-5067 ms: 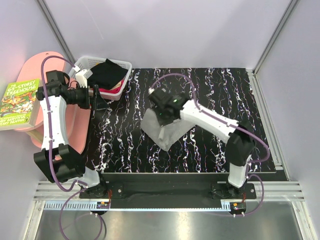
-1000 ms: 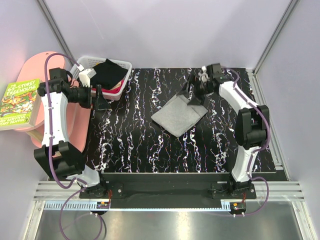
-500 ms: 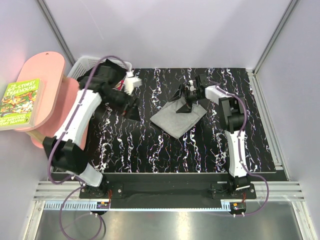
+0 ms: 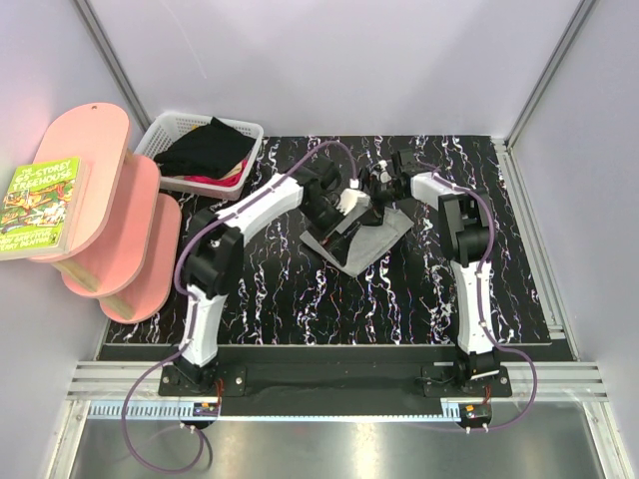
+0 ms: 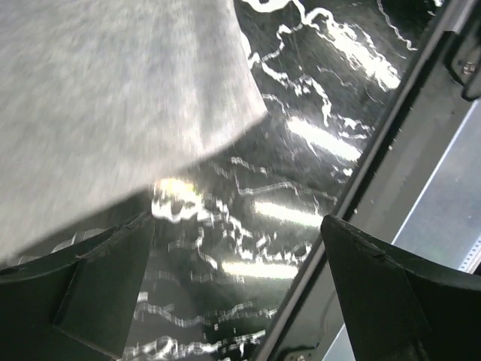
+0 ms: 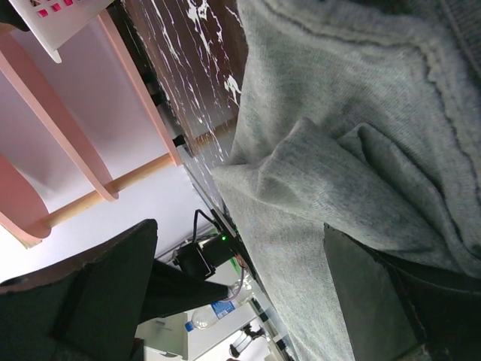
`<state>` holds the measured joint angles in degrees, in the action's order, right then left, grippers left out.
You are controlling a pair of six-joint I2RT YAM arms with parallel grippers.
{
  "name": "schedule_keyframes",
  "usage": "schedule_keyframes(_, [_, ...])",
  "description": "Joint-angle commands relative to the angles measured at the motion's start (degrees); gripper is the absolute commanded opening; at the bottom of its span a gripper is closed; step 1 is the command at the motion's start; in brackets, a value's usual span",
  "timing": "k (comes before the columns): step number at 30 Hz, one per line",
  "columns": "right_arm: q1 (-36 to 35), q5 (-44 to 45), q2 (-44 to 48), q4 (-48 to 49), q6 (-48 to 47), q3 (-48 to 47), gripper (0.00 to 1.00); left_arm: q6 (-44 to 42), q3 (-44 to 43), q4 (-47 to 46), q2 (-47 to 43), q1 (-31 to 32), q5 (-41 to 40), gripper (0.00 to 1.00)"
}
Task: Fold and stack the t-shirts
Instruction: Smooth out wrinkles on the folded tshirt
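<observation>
On the black marbled table [image 4: 280,289], right of centre and toward the far side, lies the grey shirt [image 4: 371,241], folded to a flat rough square and turned corner-on, one corner toward the near edge.

Left gripper [image 4: 337,222]: arm reaches across from the left and sits over the left part of the grey shirt. In the left wrist view the gripper [image 5: 237,248] has its fingers [image 5: 98,278] spread wide. A blurred corner of grey cloth [image 5: 113,98] fills the upper left, with bare glossy table between the fingers. Nothing pinched. Contact with the cloth: cannot tell.

Right gripper [image 4: 375,190]: arm folded back, over the far edge of the grey shirt, close to the left gripper. In the right wrist view the gripper [image 6: 240,226] also has its fingers [image 6: 391,301] spread wide. Rumpled grey cloth [image 6: 338,98] with a stitched hem lies close beneath and between them. No grip seen.

Black shirt [image 4: 205,148]: heaped in the white basket [image 4: 178,118] at the far left corner of the table, spilling over the rim; something pink shows beneath it. Well apart from the grey shirt.

Left of the table: a pink tiered shelf [image 4: 95,150], with a book [image 4: 40,205] on its left side.
</observation>
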<state>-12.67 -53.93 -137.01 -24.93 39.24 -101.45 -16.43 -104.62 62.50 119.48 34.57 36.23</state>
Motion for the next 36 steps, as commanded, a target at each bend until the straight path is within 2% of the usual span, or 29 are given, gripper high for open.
schedule_keyframes(1, [1.77,8.93,-2.21,-3.81,-2.24,3.54,1.00,2.36,-4.80,-4.57,3.12,0.85,-0.28,0.99])
schedule_keyframes(12, [3.09,9.11,-2.12,-3.81,-1.45,4.06,1.00,6.23,-9.73,-8.36,13.93,1.20,-5.11,0.99])
schedule_keyframes(15, [3.70,9.81,-1.42,-3.72,-1.28,5.38,1.00,5.88,-9.81,-6.79,15.69,1.82,-8.44,0.99])
schedule_keyframes(18, [3.88,10.51,-0.28,-3.64,-1.01,7.14,0.99,3.68,-11.04,-0.99,17.28,2.52,-10.82,0.99])
schedule_keyframes(22, [3.79,10.95,1.83,-3.37,-0.92,10.30,1.00,0.70,-7.10,2.80,15.26,1.21,-12.14,0.99])
schedule_keyframes(24, [3.88,11.22,4.02,-2.76,-1.27,13.28,1.00,0.17,-4.46,2.89,13.06,-1.51,-12.15,0.99])
schedule_keyframes(30, [3.79,11.39,10.08,0.84,-0.66,22.07,1.00,-0.80,-5.51,3.50,11.04,-9.51,-13.90,0.99])
schedule_keyframes(36, [3.79,10.60,12.81,2.87,0.22,23.85,1.00,0.16,-4.98,3.59,7.70,-8.12,-12.59,0.99])
